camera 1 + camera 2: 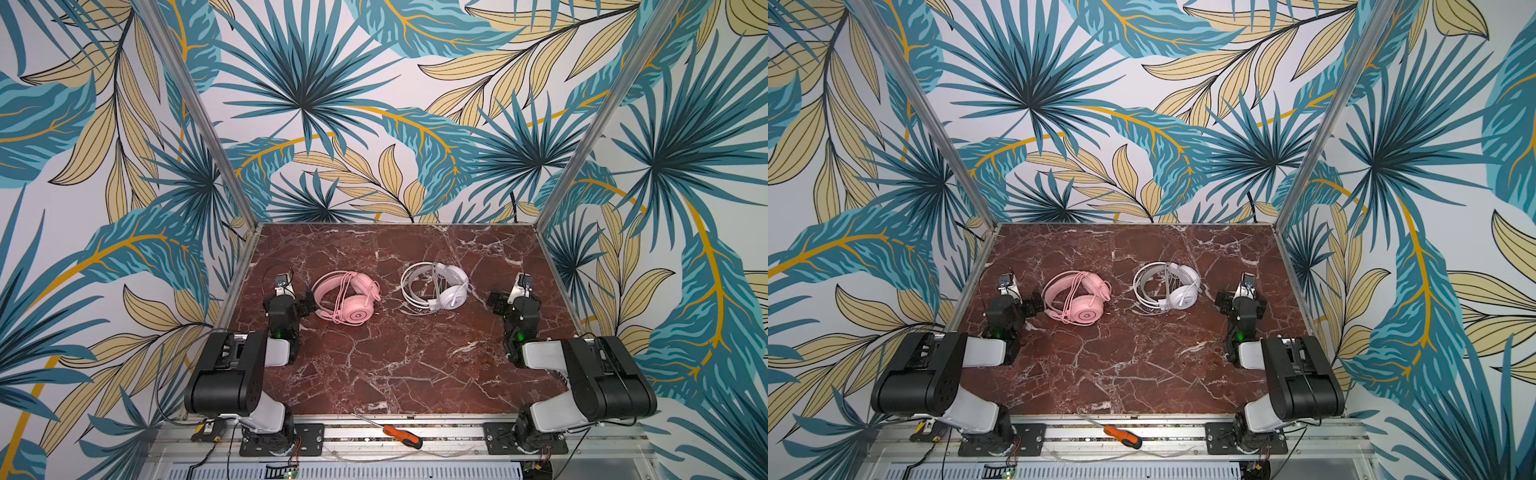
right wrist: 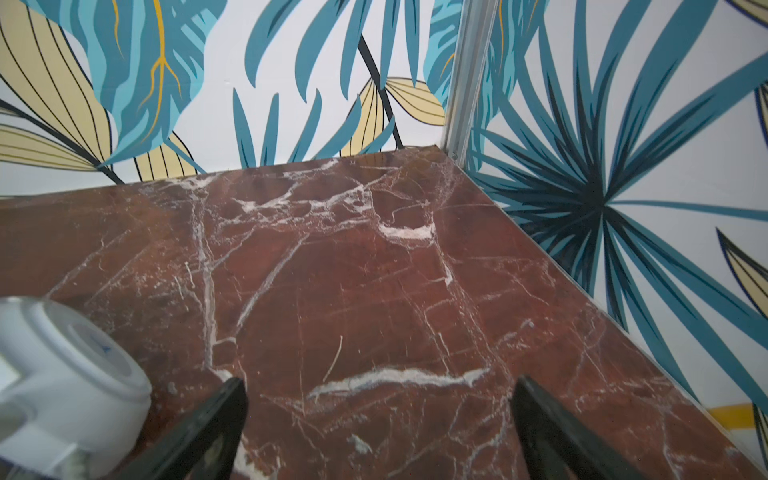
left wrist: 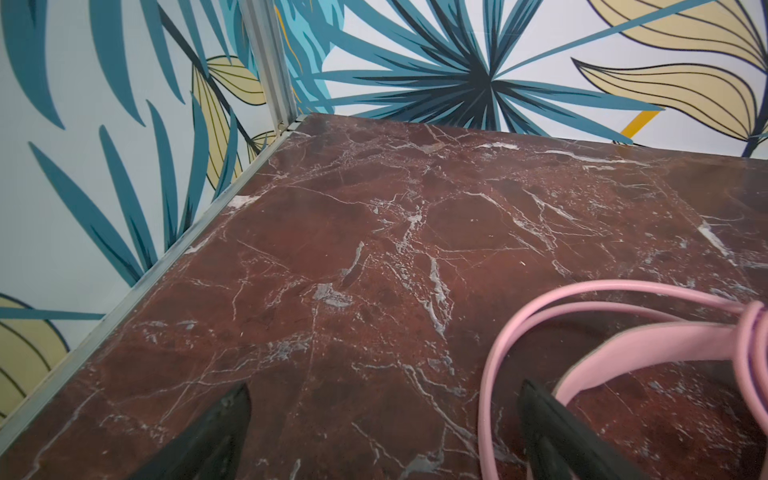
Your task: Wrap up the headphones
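Black fingers (image 3: pixel 216 432) spread wide, the left hand (image 3: pixel 384 386) is holding nothing, a loop of pink cable (image 3: pixel 490 374) lying just beside one finger, while the right hand (image 2: pixel 380 382) is gaping empty near the white headset (image 2: pixel 62 374) and its smooth round cup. Both headsets are lying side by side on the marbled surface (image 1: pixel 395 365), the pink headset (image 1: pixel 347 297) on the left, cables looping over arched bands. Snagging is looking like the main risk: a finger catching that springy loop would be dragging the headset across the slick surface and pulling coils loose.
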Robot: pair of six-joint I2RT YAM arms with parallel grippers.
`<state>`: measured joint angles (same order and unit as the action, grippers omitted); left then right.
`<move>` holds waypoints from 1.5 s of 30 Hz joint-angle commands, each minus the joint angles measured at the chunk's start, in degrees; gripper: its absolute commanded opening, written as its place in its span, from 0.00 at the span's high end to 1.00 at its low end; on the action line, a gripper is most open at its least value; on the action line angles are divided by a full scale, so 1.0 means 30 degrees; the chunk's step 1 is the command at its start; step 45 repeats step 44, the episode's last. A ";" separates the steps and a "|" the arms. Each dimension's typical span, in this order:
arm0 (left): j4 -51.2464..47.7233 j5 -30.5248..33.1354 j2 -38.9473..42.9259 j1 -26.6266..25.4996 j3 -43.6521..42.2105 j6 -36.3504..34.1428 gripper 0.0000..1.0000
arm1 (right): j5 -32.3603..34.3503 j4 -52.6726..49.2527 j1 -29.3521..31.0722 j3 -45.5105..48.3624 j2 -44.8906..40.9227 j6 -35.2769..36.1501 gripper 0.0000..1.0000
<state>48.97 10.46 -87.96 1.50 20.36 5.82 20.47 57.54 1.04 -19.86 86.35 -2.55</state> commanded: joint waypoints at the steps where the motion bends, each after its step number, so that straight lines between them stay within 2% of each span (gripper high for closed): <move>1: -0.0215 -0.0524 0.0488 0.0145 0.0649 -0.0294 0.01 | -0.0070 -0.0970 -0.0082 -0.0152 -0.0037 -0.0190 0.00; 45: -0.0511 -0.0335 0.0384 -0.0063 0.0860 -0.0557 0.00 | -0.0085 -0.0781 -0.0082 -0.0102 -0.0049 -0.0094 0.00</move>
